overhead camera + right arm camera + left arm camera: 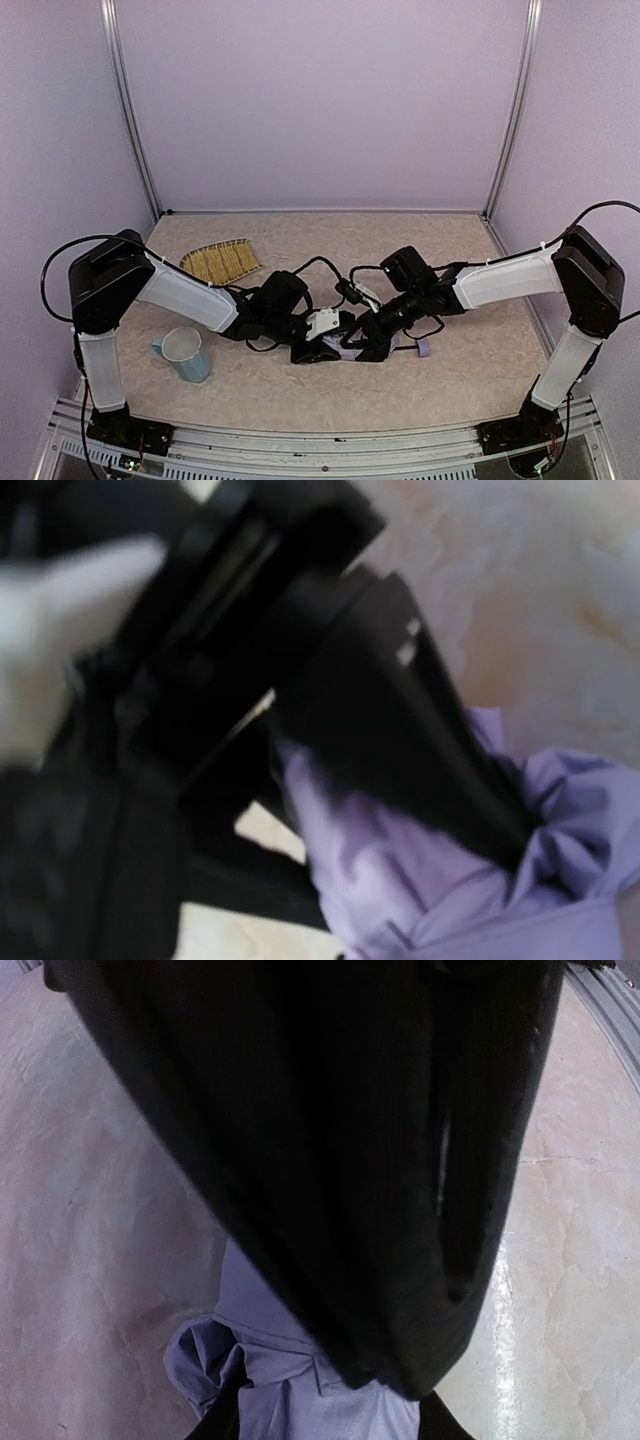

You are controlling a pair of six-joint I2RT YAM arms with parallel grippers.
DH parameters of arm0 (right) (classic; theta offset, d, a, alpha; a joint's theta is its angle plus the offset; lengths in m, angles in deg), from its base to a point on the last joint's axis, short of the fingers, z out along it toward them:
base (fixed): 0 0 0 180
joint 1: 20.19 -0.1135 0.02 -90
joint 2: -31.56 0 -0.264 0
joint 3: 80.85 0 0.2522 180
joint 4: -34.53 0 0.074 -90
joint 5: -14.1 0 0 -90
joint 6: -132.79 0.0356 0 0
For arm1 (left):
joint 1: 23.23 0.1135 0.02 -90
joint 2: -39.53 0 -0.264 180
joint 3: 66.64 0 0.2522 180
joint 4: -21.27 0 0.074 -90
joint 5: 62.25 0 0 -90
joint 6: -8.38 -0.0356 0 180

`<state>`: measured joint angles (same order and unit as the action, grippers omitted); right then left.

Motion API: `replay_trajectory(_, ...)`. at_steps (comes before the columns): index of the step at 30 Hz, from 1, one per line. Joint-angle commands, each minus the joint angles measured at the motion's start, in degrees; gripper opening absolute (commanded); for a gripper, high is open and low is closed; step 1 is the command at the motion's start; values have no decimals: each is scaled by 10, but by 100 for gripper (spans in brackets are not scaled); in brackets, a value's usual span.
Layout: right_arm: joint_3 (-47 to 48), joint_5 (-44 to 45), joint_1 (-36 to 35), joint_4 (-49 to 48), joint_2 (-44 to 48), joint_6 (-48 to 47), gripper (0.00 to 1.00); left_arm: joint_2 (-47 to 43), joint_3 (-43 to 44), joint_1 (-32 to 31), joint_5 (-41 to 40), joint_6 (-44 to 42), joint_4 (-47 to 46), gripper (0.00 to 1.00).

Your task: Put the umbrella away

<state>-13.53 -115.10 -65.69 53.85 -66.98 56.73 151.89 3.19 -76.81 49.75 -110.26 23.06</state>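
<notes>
Your umbrella [480,900] lies bunched on the desk [330,240], well right of the cup [187,352]. The left tool [312,348] and right tool [368,345] crowd its fabric, but I cannot tell whether either is clamped. You seem mid-bundling. Next, gather the loose folds tight.

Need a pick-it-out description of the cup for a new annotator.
At the near-left of the table, beside the left arm, is the cup. It is pale blue with a white inside, unlike the flat woven straw piece behind it.
</notes>
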Motion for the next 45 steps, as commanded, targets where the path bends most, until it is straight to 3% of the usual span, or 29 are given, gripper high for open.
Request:
replay_trajectory(1, -36, 3, -41, -17, 24, 9, 0, 61, -13, 25, -27, 62, 94, 0)
replay_trajectory(11, -61, 183, -110, -15, -8, -65, 0, 77, 3, 47, -7, 76, 115, 0)
replay_trajectory(13, -86, 193, -115, -27, -5, -61, 7, 81, 7, 53, -8, 74, 125, 0)
replay_trajectory(23, -150, 202, -124, -78, 16, -26, 24, 85, 11, 57, 7, 62, 138, 0)
replay_trajectory(31, -207, 185, -128, -83, 85, 21, 25, 88, 14, 57, 6, 59, 139, 0)
replay_trajectory(38, -160, 186, -121, -18, 174, -12, 25, 77, 8, 46, -15, 53, 135, 0)
replay_trajectory(45, -116, 168, -14, 39, 249, -58, 30, 54, -7, 34, -42, 35, 122, 0)
